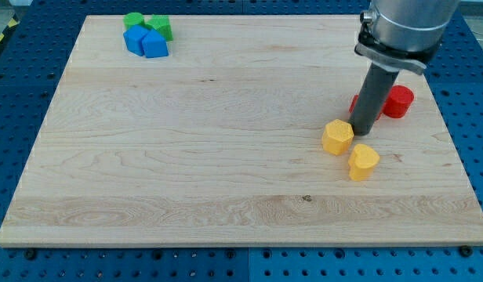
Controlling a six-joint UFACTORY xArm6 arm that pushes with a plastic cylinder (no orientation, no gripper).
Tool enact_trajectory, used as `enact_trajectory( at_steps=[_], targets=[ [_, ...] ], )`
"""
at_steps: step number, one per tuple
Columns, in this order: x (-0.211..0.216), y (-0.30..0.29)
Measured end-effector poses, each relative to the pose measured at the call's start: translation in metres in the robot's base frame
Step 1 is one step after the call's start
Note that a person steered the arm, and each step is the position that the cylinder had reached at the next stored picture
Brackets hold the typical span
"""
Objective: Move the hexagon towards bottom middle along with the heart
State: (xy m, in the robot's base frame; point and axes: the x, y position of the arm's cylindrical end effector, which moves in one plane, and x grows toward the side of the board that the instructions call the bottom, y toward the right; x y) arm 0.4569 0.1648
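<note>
The yellow hexagon lies right of the board's centre. The yellow heart lies just below and to its right, very close to it. My tip is down on the board at the hexagon's right edge, just above the heart. The dark rod rises from there to the arm's grey body at the view's top right.
A red round block lies right of the rod, and a red block is mostly hidden behind it. Two blue blocks and two green blocks are clustered at the top left of the wooden board.
</note>
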Motion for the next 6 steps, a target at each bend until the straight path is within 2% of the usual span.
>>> enact_trajectory(
  at_steps=[2, 4, 5, 6],
  targets=[
    [0.009, -0.005],
    [0.057, -0.012],
    [0.036, -0.003],
    [-0.007, 0.004]
  ],
)
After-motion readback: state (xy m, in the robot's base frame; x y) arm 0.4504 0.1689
